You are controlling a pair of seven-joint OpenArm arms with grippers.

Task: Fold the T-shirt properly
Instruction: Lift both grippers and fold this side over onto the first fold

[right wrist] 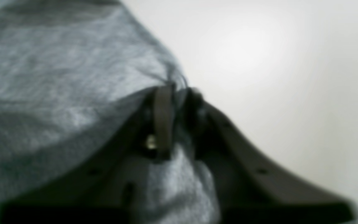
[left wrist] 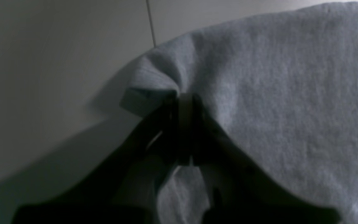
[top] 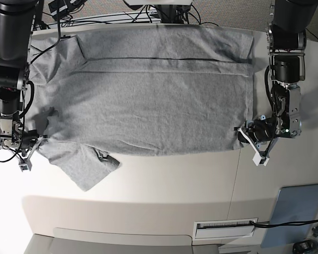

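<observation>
T-shirt [top: 148, 100] spread flat on desk [top: 164, 185], long axis running from left end effector [top: 246, 133] to right end effector [top: 38, 139], each clamped on a near-edge corner, equally near; far edge lies straight across cloth from both.

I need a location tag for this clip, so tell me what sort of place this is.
Probably a robotics lab or test bench, not a home. A grey T-shirt lies spread on a plain white table, gripped by the left gripper and right gripper, with loose cables bundled along the far edge.
</observation>
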